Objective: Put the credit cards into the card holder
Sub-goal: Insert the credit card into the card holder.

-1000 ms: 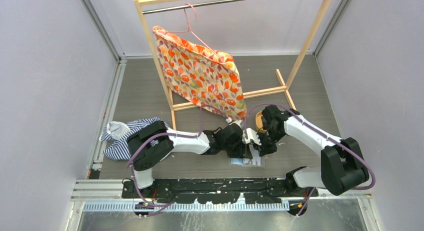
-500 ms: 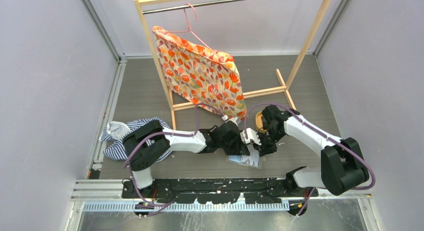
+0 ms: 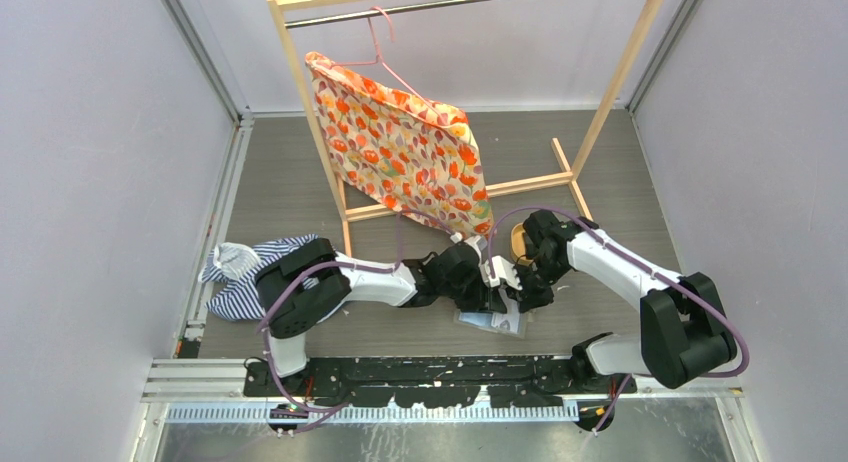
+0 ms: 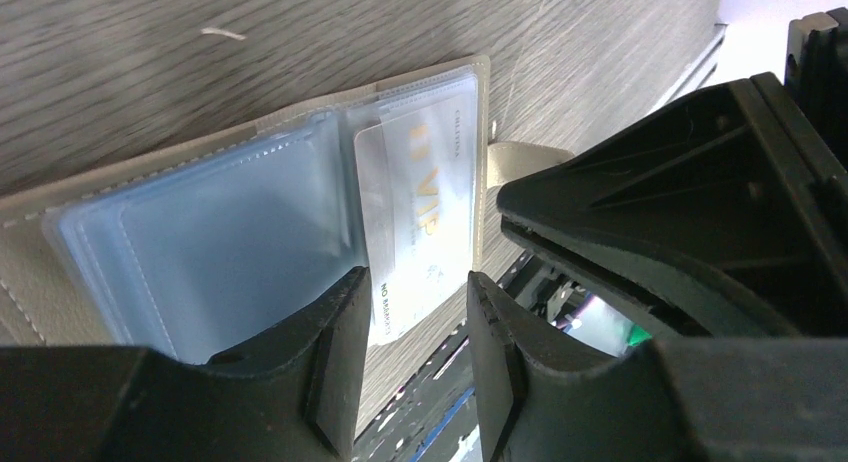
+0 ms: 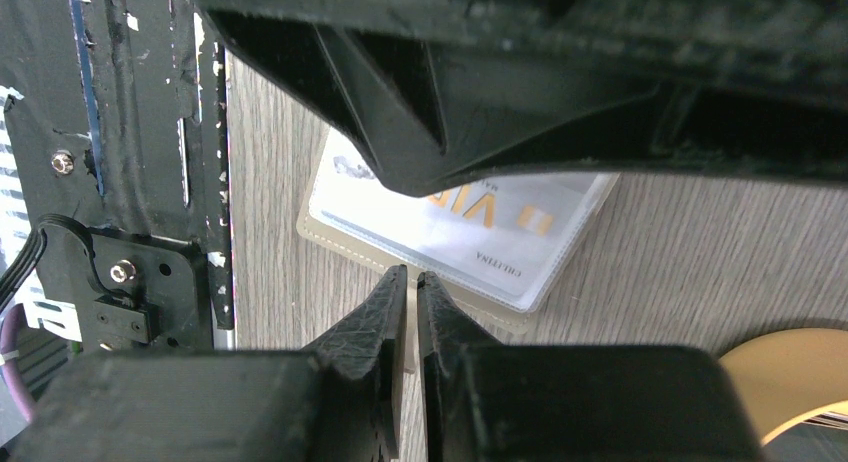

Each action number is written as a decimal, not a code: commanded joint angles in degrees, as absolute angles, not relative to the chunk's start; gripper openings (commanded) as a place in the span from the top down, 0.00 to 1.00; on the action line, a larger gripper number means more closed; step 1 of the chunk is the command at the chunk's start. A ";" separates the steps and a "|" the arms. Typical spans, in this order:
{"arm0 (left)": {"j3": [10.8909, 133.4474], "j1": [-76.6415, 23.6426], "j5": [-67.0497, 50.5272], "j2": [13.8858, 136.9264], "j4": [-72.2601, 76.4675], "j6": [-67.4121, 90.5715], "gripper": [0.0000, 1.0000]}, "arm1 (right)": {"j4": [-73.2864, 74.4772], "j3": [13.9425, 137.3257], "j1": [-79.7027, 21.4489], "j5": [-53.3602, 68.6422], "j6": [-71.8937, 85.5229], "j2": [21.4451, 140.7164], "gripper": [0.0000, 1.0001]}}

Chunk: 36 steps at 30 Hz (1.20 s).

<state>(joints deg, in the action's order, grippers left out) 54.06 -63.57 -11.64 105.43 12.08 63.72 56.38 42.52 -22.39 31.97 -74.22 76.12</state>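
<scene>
Card holder [image 4: 220, 232] lies open on the desk [image 4: 300, 42], a pale credit card [image 4: 420, 212] half-sleeved; left fingers [image 4: 330, 362] stand apart astride its free end, grip unclear; right fingers [image 5: 385, 322] are nearly together at the holder's edge. Insertion seems underway; next, push the card fully home.

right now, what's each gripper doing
left gripper: jaws apart astride the white card, grip cannot be told
right gripper: closed, apparently pinching the card holder tab

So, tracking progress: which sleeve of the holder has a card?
The end sleeve at the holder's edge: a white VIP card sticks out; the bluish sleeves beside look empty.
</scene>
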 commanded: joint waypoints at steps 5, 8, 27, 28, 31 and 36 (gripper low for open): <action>54.22 -63.36 -15.89 108.69 22.76 66.70 0.60 | 56.96 44.21 -22.35 31.75 -72.88 75.32 0.88; 53.84 -63.29 -15.85 108.52 23.84 66.84 0.60 | 58.19 45.15 -21.28 32.97 -72.82 75.21 0.88; 49.38 -63.28 -7.86 102.45 20.45 62.74 0.66 | 68.32 48.02 -9.97 39.91 -79.92 75.98 0.86; 50.02 -63.22 -7.09 102.02 18.25 62.09 0.70 | 68.25 48.04 -10.40 39.44 -79.93 76.89 0.88; 51.38 -63.28 -4.62 101.07 13.48 60.38 0.83 | 66.76 48.08 -12.00 37.89 -78.22 78.69 0.92; 53.47 -63.28 -5.09 102.70 10.66 59.04 0.87 | 64.66 47.96 -14.29 36.36 -75.53 80.00 0.99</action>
